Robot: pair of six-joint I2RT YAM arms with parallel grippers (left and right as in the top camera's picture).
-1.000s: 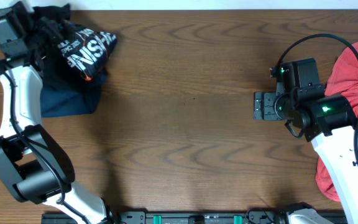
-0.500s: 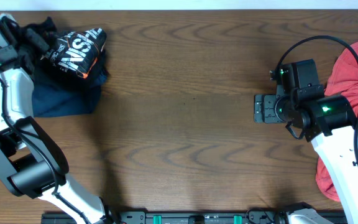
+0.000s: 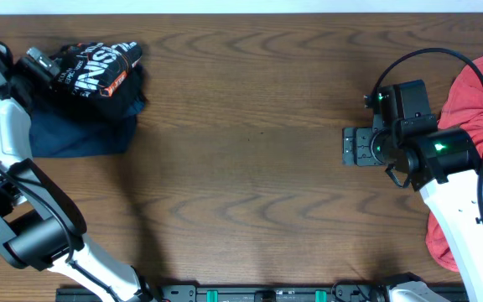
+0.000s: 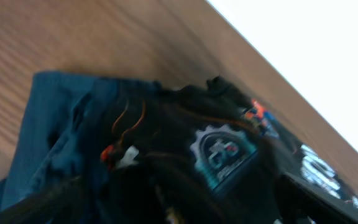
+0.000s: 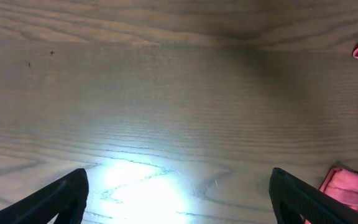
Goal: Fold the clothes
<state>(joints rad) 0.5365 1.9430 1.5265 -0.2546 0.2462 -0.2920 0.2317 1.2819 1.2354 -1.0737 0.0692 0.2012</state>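
The black jersey [image 3: 99, 71] lies bunched at the table's far left, white lettering up, on top of a dark blue cloth [image 3: 82, 134]. My left gripper [image 3: 42, 63] is at the bundle's left end. In the blurred left wrist view its dark fingers [image 4: 55, 196] stand wide apart, with the black jersey [image 4: 185, 155] and its round badge between and beyond them. The coral-red garment [image 3: 480, 92] is heaped at the right edge. My right gripper [image 3: 350, 144] hovers left of it, open over bare wood [image 5: 179, 186], with coral-red folds [image 5: 353, 186] at the frame's right side.
The wooden table [image 3: 250, 168] runs between the two heaps. The table's far edge [image 3: 250, 12] lies just behind the jersey. The right arm's black cable [image 3: 409, 59] loops above the wrist. A black rail [image 3: 258, 294] runs along the near edge.
My left arm has swung toward the table's near edge and slightly left, and the jersey bundle has shifted left and flattened with it. Its fingers now stand apart. The right arm has not moved.
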